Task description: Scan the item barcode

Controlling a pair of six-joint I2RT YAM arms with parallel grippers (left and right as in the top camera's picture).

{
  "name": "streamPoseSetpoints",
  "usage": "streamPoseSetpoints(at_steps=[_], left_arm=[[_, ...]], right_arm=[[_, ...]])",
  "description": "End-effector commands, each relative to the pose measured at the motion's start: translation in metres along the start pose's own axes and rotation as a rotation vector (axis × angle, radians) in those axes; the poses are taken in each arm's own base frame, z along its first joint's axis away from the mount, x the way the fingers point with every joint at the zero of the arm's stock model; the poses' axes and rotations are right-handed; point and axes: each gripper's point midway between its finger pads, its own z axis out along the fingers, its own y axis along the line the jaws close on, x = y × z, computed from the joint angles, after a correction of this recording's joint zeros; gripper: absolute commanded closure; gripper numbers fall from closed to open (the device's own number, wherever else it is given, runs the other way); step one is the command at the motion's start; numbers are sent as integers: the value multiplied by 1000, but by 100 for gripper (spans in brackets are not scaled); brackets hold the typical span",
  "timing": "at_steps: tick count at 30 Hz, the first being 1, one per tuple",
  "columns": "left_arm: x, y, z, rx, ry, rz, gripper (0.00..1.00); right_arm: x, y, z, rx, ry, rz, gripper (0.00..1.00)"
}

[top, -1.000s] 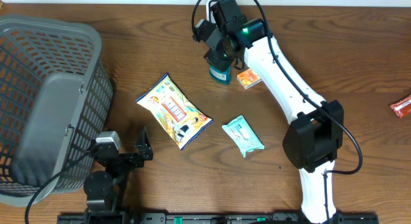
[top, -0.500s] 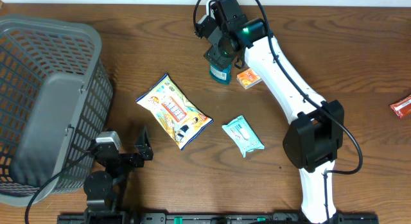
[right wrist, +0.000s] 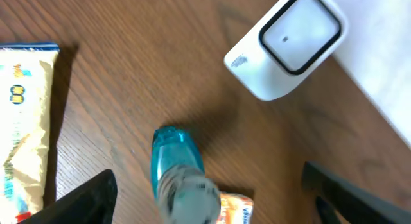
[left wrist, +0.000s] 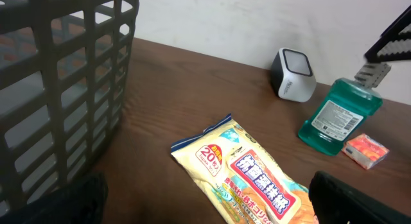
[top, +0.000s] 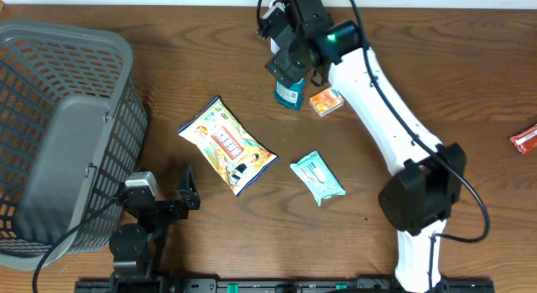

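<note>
A teal mouthwash bottle (top: 287, 93) (left wrist: 340, 118) stands upright at the back of the table. Straight above it hangs my right gripper (top: 289, 62) (right wrist: 215, 198), open. Its two dark fingers stand far out on either side of the grey cap, and neither touches the bottle (right wrist: 173, 153). The white barcode scanner (right wrist: 289, 44) (left wrist: 292, 73) sits just beyond the bottle by the wall, its window turned up and toward the table. My left gripper (top: 159, 205) (left wrist: 205, 208) is held above the table at the near edge, open and holding nothing.
A yellow wipes pack (top: 226, 146) (left wrist: 250, 172) lies mid-table, with a small teal pack (top: 317, 177) to its right. An orange box (top: 325, 102) (right wrist: 234, 208) sits beside the bottle. The grey basket (top: 50, 75) fills the left side. A red packet (top: 524, 140) lies at the right edge.
The right jaws have spread wide and let go of the bottle, which stays standing. The right arm has shifted slightly back and to the right. The left arm has not moved.
</note>
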Motion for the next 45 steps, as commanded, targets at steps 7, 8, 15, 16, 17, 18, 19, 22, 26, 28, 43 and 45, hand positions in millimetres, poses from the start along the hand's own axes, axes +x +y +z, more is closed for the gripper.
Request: streamPoseSetpoints(at_steps=[7, 8, 15, 16, 17, 18, 19, 22, 26, 28, 43, 45], left_arm=[[13, 3, 2, -12, 40, -13, 0], [13, 4, 2, -12, 40, -13, 0], [13, 4, 2, -12, 40, -13, 0], [13, 4, 2, -12, 40, -13, 0], [13, 4, 2, -12, 40, -13, 0], [13, 4, 2, -12, 39, -13, 0], [13, 4, 2, -12, 39, -13, 0], [13, 4, 2, -12, 40, -13, 0], [13, 4, 2, -12, 40, -13, 0], [13, 4, 2, -12, 40, -13, 0], [13, 3, 2, -12, 40, -13, 0], [13, 4, 2, -12, 40, -12, 0]], right_arm=[[-1, 8, -43, -46, -11, 218, 20], [-2, 13, -54, -75, -20, 219, 18], [-8, 12, -128, -84, -122, 149, 1], [-8, 11, -127, -65, -116, 140, 1], [-4, 5, -122, -11, -88, 142, 1], [-2, 2, -116, 21, -66, 154, 1], [0, 0, -109, 39, -48, 158, 1], [0, 5, -85, 41, -9, 158, 1], [-4, 10, -66, 67, 20, 169, 1], [-5, 23, -63, 0, 18, 179, 9], [44, -7, -141, -249, -10, 362, 1], [50, -14, -133, -241, -19, 379, 1]])
